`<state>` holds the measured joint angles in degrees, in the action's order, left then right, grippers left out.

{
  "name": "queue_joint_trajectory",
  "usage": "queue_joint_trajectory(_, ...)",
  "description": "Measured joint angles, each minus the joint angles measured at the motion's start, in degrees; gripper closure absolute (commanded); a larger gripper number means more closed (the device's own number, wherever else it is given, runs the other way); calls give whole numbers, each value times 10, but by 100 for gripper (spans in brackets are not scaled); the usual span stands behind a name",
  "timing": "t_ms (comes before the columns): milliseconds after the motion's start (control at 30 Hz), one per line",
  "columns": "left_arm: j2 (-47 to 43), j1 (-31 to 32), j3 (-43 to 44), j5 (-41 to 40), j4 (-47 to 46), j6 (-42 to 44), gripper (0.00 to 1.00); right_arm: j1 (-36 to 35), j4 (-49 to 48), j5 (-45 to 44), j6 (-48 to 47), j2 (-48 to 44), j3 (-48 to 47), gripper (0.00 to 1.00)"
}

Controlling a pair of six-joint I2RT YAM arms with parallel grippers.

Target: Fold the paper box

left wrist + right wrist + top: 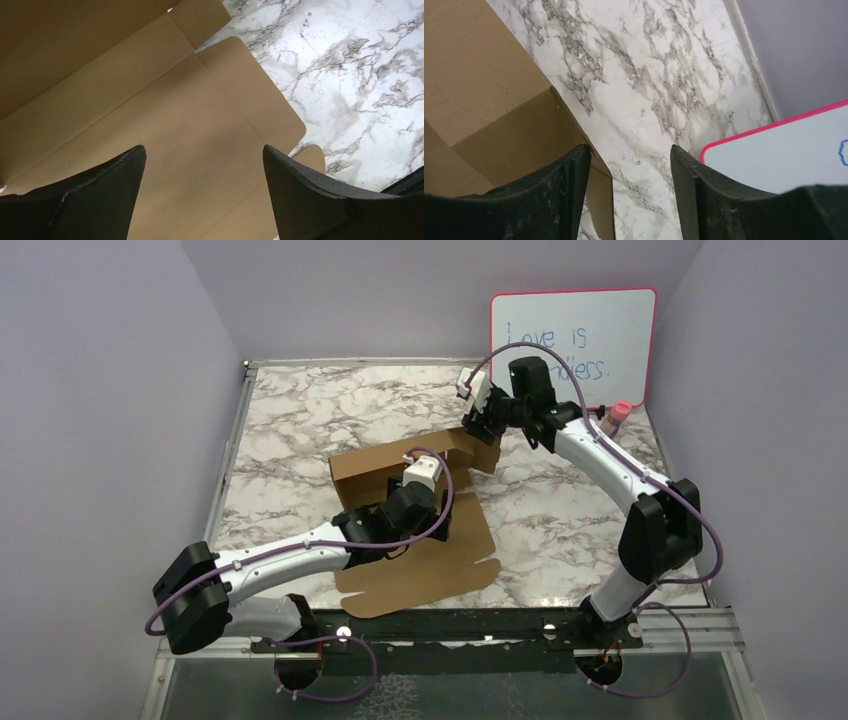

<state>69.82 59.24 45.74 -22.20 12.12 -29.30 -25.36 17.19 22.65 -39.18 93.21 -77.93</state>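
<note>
The right claw stands parted, marble desk showing in its gap. The cardboard box fills nine to eleven o'clock, one flap edge just beside the claw's seven o'clock side. A pink-framed whiteboard sits at four o'clock.

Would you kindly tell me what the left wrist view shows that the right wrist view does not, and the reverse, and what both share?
Only the left wrist view: the flat inner panels of the paper box, a rounded flap lying on the marble, and the left gripper open above them.
Only the right wrist view: the pink-framed whiteboard, the purple wall, and a box wall whose edge stands between the fingers of the open right gripper.
Both: brown cardboard and the marble table.
</note>
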Motion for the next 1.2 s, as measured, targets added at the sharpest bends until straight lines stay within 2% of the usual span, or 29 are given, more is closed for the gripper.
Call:
queue_joint_trajectory(267,32,0,-33,0,-60,-8,13,4,85,54,-36,63,-56,39)
queue_joint_trajectory(500,37,0,-77,-7,-151,8,13,4,108,75,-37,77,-66,50)
queue_joint_trajectory(700,54,0,-135,-36,-253,26,12,4,113,81,-6,78,-66,60)
queue_joint_trajectory(1200,192,0,-160,-99,-505,115,11,4,108,78,82,40,-9,74)
